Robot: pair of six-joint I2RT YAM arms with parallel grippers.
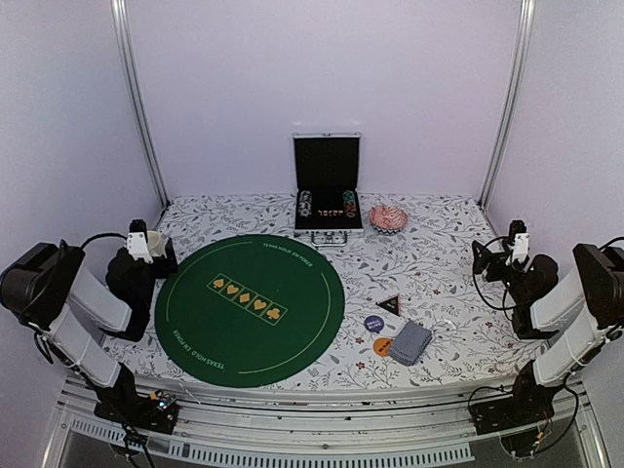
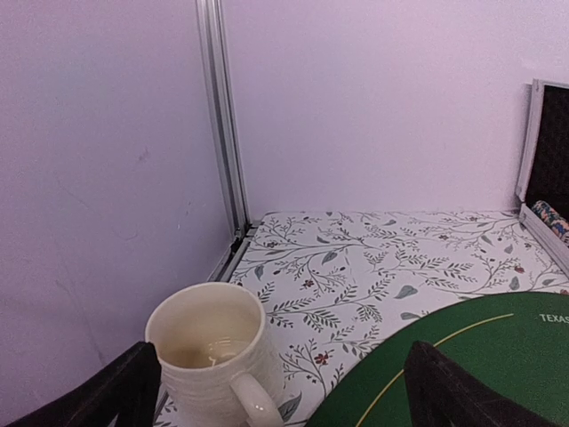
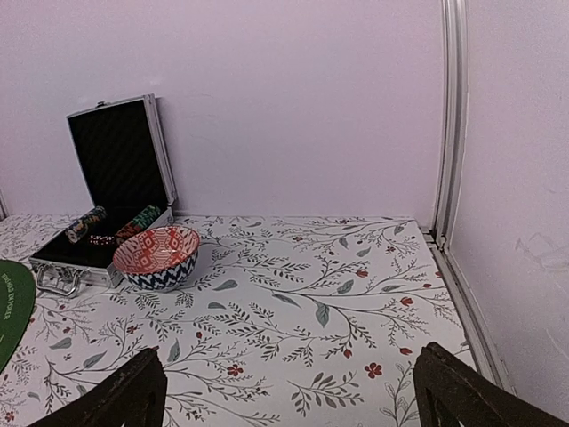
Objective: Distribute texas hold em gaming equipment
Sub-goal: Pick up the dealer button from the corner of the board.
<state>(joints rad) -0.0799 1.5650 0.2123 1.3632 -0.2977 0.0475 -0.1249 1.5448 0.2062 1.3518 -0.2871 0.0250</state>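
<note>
Grey-backed cards (image 1: 410, 342) sit in a slightly skewed stack at the near right of the table (image 1: 439, 273). An orange disc (image 1: 383, 346) lies just beside them, with a dark blue disc (image 1: 374, 323) and a black triangular marker (image 1: 389, 304) a little farther, all right of the green mat (image 1: 250, 308). The left claw (image 2: 284, 405) and right claw (image 3: 289, 400) stand wide open, holding nothing, well apart from the gear. A careless pinch could fan the loose stack, I reckon, and flat discs may slide. The mug (image 2: 209, 351) sits right by the left claw; a quick swing might tip it.
</note>
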